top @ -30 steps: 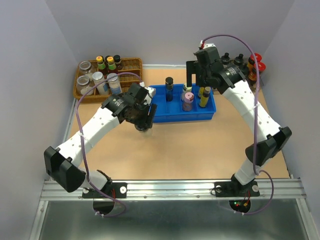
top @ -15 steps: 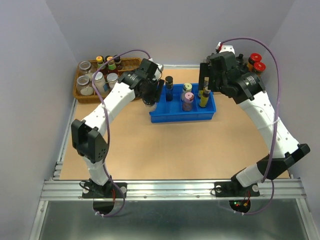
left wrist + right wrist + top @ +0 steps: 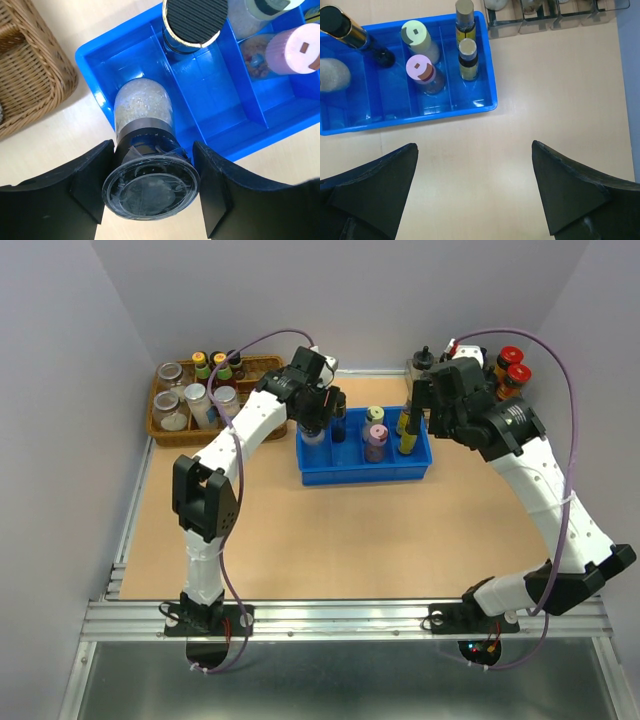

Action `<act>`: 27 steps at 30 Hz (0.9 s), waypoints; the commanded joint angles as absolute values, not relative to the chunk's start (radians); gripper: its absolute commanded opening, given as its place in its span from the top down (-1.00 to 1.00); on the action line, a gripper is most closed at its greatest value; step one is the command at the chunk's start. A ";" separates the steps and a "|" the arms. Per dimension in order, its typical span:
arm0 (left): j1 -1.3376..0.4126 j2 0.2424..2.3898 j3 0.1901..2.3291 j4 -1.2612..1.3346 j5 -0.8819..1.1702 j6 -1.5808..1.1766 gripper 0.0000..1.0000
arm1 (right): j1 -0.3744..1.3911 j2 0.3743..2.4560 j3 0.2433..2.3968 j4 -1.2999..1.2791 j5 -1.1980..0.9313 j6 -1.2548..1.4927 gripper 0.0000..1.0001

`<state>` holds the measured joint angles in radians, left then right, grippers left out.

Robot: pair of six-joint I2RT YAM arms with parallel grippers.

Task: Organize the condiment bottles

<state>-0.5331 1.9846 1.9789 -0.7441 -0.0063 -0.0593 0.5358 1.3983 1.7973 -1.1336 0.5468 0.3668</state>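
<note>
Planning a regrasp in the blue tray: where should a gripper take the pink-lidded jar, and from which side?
Straight down from above, on the pink-lidded jar at its lid. It stands upright, with the lid clear above the blue tray dividers. Close across its two divider sides: the pale-green-lidded jar crowds its far side, so there is likely no room there.
</note>
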 commanded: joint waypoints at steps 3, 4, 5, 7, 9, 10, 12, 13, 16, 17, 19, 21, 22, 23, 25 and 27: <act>-0.511 2.011 2.045 -0.716 -0.005 -0.034 1.00 | 0.529 1.390 1.784 -1.132 0.568 0.385 -1.00; -0.508 2.026 2.051 -0.712 -0.005 -0.034 1.00 | 0.529 1.391 1.779 -1.132 0.568 0.385 -1.00; -0.506 2.035 2.052 -0.709 -0.005 -0.035 1.00 | 0.529 1.393 1.779 -1.131 0.565 0.385 -1.00; -0.497 2.068 2.072 -0.710 -0.005 -0.037 1.00 | 0.529 1.397 1.772 -1.126 0.561 0.388 -1.00; -0.492 2.086 2.082 -0.707 -0.005 -0.038 1.00 | 0.529 1.394 1.763 -1.121 0.555 0.388 -1.00; -0.489 2.098 2.098 -0.710 -0.005 -0.040 1.00 | 0.529 1.393 1.760 -1.121 0.554 0.390 -1.00; -0.486 2.117 2.109 -0.707 -0.005 -0.040 1.00 | 0.529 1.390 1.753 -1.120 0.551 0.390 -1.00; -0.486 2.123 2.117 -0.707 -0.005 -0.041 1.00 | 0.529 1.390 1.750 -1.120 0.551 0.390 -1.00; -0.480 2.147 2.152 -0.707 0.021 -0.044 1.00 | 0.529 1.385 1.744 -1.120 0.548 0.390 -1.00; -0.480 2.152 2.161 -0.712 0.023 -0.046 0.89 | 0.529 1.385 1.744 -1.120 0.546 0.390 -1.00; -0.474 2.163 2.181 -0.718 0.025 -0.051 0.58 | 0.531 1.387 1.743 -1.120 0.546 0.388 -1.00; -0.471 2.166 2.186 -0.721 0.023 -0.051 0.33 | 0.531 1.387 1.740 -1.120 0.546 0.388 -1.00; -0.468 2.166 2.187 -0.721 0.021 -0.052 0.14 | 0.531 1.387 1.740 -1.118 0.545 0.388 -1.00; -0.468 2.164 2.187 -0.721 0.020 -0.054 0.02 | 0.529 1.388 1.738 -1.118 0.545 0.388 -1.00; -0.463 2.163 2.187 -0.721 0.021 -0.054 -0.35 | 0.529 1.390 1.740 -1.117 0.543 0.387 -1.00; -0.462 2.163 2.190 -0.724 0.021 -0.052 -0.52 | 0.529 1.396 1.743 -1.115 0.542 0.385 -1.00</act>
